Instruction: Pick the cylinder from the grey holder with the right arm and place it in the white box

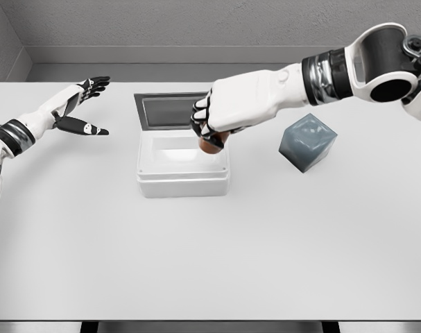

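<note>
Overhead, right robot hand [211, 133] clenched around the brown cylinder [210, 145] (mostly hidden, axis unclear) above the white box [182, 182].

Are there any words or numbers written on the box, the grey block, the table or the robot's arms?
None: no word, number, label or sign can be read anywhere.
The white box, the grey holder and the table are plain.
The right robot hand, closed on the brown cylinder, and the open left robot hand show no writing either.
</note>
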### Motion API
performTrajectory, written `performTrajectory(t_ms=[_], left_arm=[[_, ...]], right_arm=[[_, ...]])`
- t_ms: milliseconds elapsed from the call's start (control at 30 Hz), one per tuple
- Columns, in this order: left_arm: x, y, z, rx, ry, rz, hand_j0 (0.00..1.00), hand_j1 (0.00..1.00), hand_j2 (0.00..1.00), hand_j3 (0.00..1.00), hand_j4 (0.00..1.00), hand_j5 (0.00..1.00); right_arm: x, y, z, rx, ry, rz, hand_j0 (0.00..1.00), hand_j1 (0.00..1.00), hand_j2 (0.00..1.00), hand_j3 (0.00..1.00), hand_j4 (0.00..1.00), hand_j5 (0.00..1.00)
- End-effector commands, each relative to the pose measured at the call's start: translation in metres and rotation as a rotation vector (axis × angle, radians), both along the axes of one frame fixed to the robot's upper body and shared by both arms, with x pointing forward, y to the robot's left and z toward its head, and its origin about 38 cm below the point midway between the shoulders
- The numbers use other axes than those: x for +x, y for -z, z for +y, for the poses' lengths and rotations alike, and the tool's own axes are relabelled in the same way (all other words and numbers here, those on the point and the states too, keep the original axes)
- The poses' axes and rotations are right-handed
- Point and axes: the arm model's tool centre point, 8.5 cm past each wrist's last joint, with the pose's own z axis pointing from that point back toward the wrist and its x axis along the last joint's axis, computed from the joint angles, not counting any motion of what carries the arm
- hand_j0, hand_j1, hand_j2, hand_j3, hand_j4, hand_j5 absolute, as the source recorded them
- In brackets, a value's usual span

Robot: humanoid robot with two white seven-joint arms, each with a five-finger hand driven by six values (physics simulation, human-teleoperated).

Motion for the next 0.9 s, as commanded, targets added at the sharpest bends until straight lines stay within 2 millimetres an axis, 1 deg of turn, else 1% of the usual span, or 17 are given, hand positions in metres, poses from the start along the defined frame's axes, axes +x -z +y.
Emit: performTrajectory(t_ms=[0, 100, 267, 400, 567, 633, 733, 867], left_arm=[[0.0, -0.001, 0.001, -0.009, -0.004, -0.003, 1.0, 1.0, 1.0, 1.0, 1.0, 1.0], [0.0, -0.001, 0.002, -0.008, -0.005, -0.003, 1.0, 1.0, 1.0, 1.0, 1.0, 1.0], [0.0, -0.001, 0.002, -0.008, -0.005, -0.002, 1.0, 1.0, 1.0, 1.0, 1.0, 1.0], [0.0, -0.001, 0.001, -0.008, -0.004, -0.001, 1.0, 1.0, 1.0, 1.0, 1.0, 1.0], [0.0, -0.001, 0.001, -0.008, -0.004, -0.001, 1.0, 1.0, 1.0, 1.0, 1.0, 1.0], [0.0, -0.001, 0.001, -0.008, -0.004, -0.001, 1.0, 1.0, 1.0, 1.0, 1.0, 1.0], [0.0, -0.001, 0.001, -0.008, -0.004, -0.001, 1.0, 1.0, 1.0, 1.0, 1.0, 1.0], [0.0, 0.0, 0.001, -0.008, -0.005, 0.0, 1.0, 1.0, 1.0, 1.0, 1.0, 1.0]], right_arm=[[0.003, -0.001, 0.001, 0.004, 0.006, 0.0, 0.34, 0.34, 0.34, 0.34, 0.34, 0.34], [0.008, 0.009, 0.004, -0.006, 0.016, 0.009, 0.34, 0.34, 0.34, 0.34, 0.34, 0.34], [0.01, 0.009, 0.003, -0.006, 0.024, 0.009, 0.34, 0.34, 0.34, 0.34, 0.34, 0.34], [0.016, 0.012, 0.007, -0.005, 0.031, 0.017, 0.34, 0.34, 0.34, 0.34, 0.34, 0.34], [0.017, 0.015, 0.007, -0.006, 0.038, 0.022, 0.34, 0.34, 0.34, 0.34, 0.34, 0.34], [0.022, 0.017, 0.003, -0.012, 0.057, 0.022, 0.34, 0.34, 0.34, 0.34, 0.34, 0.34], [0.025, 0.019, 0.006, -0.016, 0.058, 0.019, 0.34, 0.34, 0.34, 0.34, 0.34, 0.34], [0.025, 0.019, 0.006, -0.017, 0.061, 0.02, 0.34, 0.34, 0.34, 0.34, 0.34, 0.34]])
